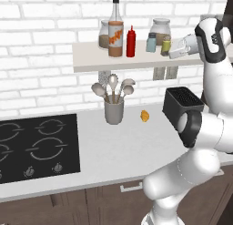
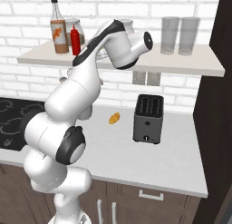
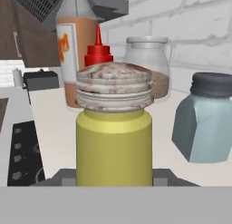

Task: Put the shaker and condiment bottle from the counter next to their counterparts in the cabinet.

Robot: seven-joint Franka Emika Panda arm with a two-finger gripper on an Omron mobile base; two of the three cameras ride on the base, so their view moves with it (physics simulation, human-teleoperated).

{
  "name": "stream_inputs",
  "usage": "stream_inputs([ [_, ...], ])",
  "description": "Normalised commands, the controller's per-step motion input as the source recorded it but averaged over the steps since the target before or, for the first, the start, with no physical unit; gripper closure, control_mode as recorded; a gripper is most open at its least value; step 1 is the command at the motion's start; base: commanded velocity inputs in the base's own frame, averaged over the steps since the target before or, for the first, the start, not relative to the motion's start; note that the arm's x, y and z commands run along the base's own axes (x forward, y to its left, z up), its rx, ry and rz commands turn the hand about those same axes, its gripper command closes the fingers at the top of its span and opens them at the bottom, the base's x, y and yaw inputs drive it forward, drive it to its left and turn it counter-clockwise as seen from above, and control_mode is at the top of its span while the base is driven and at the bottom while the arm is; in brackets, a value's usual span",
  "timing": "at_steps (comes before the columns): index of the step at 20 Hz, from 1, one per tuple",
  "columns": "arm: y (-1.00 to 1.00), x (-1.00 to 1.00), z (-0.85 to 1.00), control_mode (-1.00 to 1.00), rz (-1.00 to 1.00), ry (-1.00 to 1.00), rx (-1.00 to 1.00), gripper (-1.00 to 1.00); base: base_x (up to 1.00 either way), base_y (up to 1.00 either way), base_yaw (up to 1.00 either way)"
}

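Jaws closing snugly around yellow shaker [image 3: 113, 146], holding lower body beside pale blue shaker [image 3: 206, 125] on shelf [image 1: 91, 60]. Likely light, rigid, smooth-sided; gripping lower body is steadying it.

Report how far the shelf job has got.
Done: the red condiment bottle stands on the cabinet shelf beside the glass bottle. In hand: the gripper is shut on the yellow shaker, right next to the pale blue shaker. Left: release it and pull the arm back.
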Motion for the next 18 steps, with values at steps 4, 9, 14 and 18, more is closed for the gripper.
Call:
stream_inputs([
  [4, 0.0, 0.0, -0.01, -1.0, 0.0, 0.0, 0.0, -1.0, 0.0, 0.0, 0.0],
  [9, 0.0, 0.0, 0.0, -1.0, 0.0, 0.0, 0.0, -1.0, 0.0, 0.0, 0.0],
  [14, 0.0, 0.0, 0.0, -1.0, 0.0, 0.0, 0.0, -1.0, 0.0, 0.0, 0.0],
  [18, 0.0, 0.0, 0.0, -1.0, 0.0, 0.0, 0.0, -1.0, 0.0, 0.0, 0.0],
])
